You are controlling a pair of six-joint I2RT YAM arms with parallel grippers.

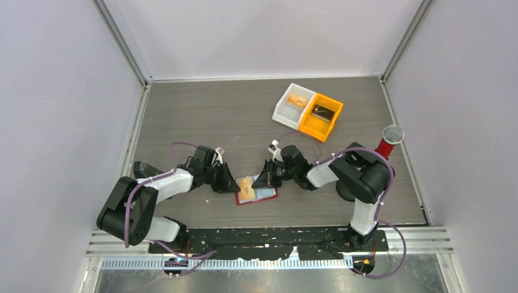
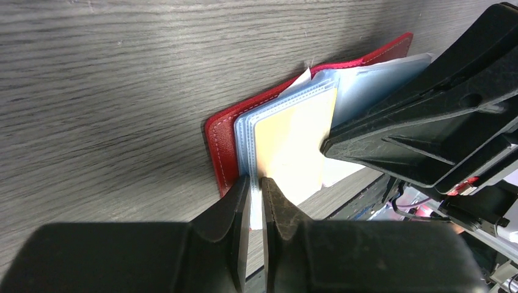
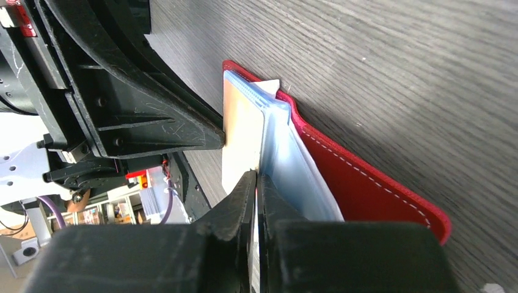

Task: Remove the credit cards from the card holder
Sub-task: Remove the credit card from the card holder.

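Observation:
The red card holder lies open on the table between both arms, its clear sleeve pages fanned up. An orange-tan credit card stands in the top sleeve. My left gripper is shut on the near edge of the clear sleeve pages, beside the red cover. From the opposite side my right gripper is shut on the edge of the credit card, against the pale blue sleeve. In the top view the left gripper and right gripper flank the holder.
A white bin with an orange-tan card in it and an orange bin with a dark item sit at the back right. A red-handled thing with a mesh head stands by the right arm. Walls close in both sides.

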